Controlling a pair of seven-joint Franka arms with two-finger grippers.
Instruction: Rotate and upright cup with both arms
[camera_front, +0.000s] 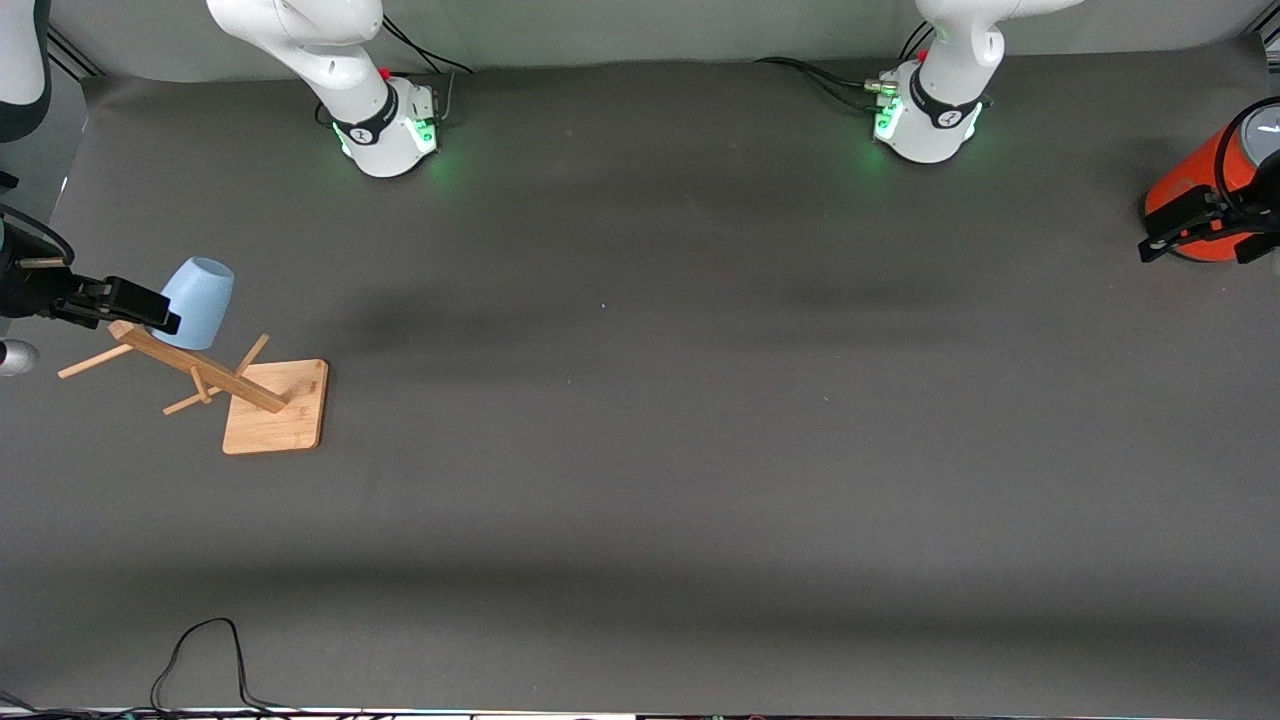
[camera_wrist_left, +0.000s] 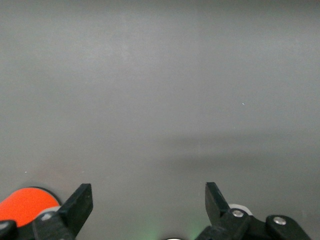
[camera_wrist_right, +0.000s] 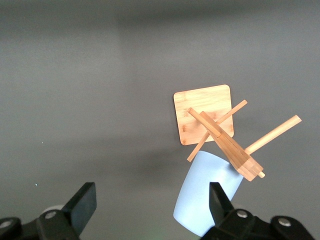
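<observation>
**Blue cup hangs on the wooden rack at the table's edge**

The right gripper floats over the rack's top, by the table's edge at the right arm's end, claws wide and holding nothing. The cup hangs upside down on a peg of the wooden rack, tilted, with nothing seen in it. The dark table is bare through the middle. The left gripper waits over the table by the orange cylinder, claws wide.

The cup is hanging on a peg of the rack, which is standing at the right arm's end of the table. The right gripper is hovering beside the cup, fingers spread. The left gripper, jaws apart, is hanging over the cylinder at the left arm's end.
</observation>
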